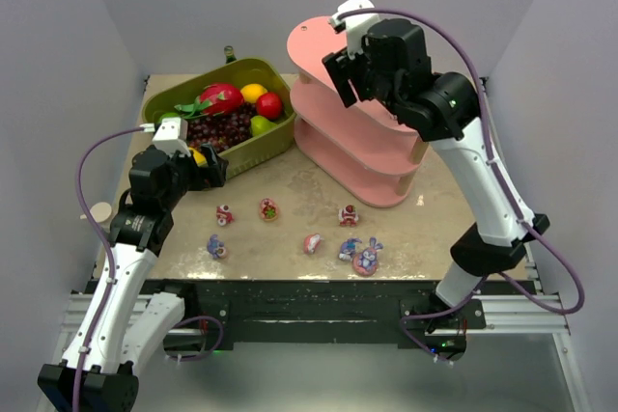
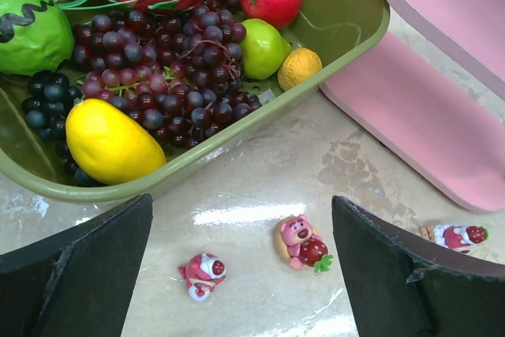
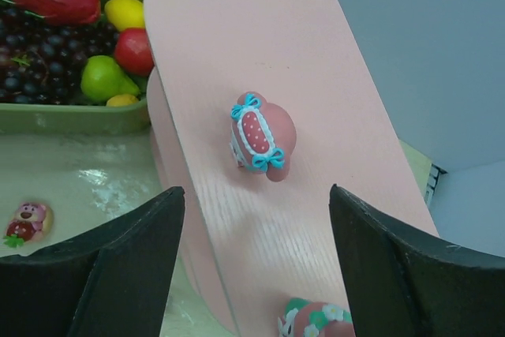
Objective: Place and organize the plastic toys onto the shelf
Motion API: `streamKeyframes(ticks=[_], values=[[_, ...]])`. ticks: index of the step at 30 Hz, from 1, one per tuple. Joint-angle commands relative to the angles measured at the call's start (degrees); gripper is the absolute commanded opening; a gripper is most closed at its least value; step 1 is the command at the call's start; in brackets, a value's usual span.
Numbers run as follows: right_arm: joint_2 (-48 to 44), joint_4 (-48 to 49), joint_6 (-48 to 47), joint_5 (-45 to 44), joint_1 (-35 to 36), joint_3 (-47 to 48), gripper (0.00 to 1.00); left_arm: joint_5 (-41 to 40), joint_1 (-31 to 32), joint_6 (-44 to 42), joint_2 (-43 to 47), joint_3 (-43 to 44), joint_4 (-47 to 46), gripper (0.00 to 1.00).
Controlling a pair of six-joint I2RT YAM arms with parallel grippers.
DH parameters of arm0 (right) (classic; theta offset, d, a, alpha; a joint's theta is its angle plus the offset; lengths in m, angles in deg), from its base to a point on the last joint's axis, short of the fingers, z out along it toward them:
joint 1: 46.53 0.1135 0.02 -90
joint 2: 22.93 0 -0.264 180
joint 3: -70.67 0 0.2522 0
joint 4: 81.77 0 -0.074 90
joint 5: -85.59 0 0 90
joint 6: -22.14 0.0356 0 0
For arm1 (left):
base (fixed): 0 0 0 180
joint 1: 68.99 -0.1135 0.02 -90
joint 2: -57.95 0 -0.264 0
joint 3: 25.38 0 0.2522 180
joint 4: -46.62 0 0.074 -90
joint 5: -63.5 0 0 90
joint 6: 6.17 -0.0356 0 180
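Observation:
The pink shelf (image 1: 359, 147) stands at the back right. On its top board (image 3: 339, 76) sits a pink toy with blue bows (image 3: 262, 136), and a second flowered toy (image 3: 316, 323) is nearer the camera. My right gripper (image 3: 256, 266) hovers open just above that board, with nothing between its jaws. Several small toys lie on the table, among them a bunny (image 1: 368, 259). My left gripper (image 2: 241, 274) hangs open over a pink-white figurine (image 2: 203, 275) and a pink bear with a strawberry (image 2: 303, 242). Another figurine (image 2: 458, 235) lies further right.
An olive-green basket (image 1: 273, 147) with grapes, a lemon, an apple and other plastic fruit stands at the back left, close beside the shelf. The left gripper (image 1: 208, 173) is just in front of its near wall. Grey walls enclose the table.

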Motion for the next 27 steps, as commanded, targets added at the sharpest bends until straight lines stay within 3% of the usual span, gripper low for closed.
streamKeyframes(ticks=[1, 5, 13, 21, 27], values=[[-6.6, 5.1, -0.5, 6.7, 1.5, -4.6, 0.78, 1.0, -0.6, 0.7, 0.0, -0.3, -1.1, 1.0], [-12.8, 9.5, -2.3, 14.5, 7.4, -13.9, 0.78, 1.0, -0.6, 0.8, 0.1, -0.3, -1.0, 1.0], [-16.9, 15.6, -2.4, 18.0, 23.4, -36.3, 0.76, 2.4, -0.6, 0.6, -0.2, -0.6, -1.4, 1.0], [-15.8, 24.5, -4.9, 29.1, 26.4, -60.9, 0.73, 3.1, -0.6, 0.7, -0.2, -0.6, -1.6, 1.0], [-11.2, 29.2, -7.4, 21.0, 26.3, -69.1, 0.67, 3.7, -0.6, 0.9, 0.1, -1.3, -1.8, 1.0]])
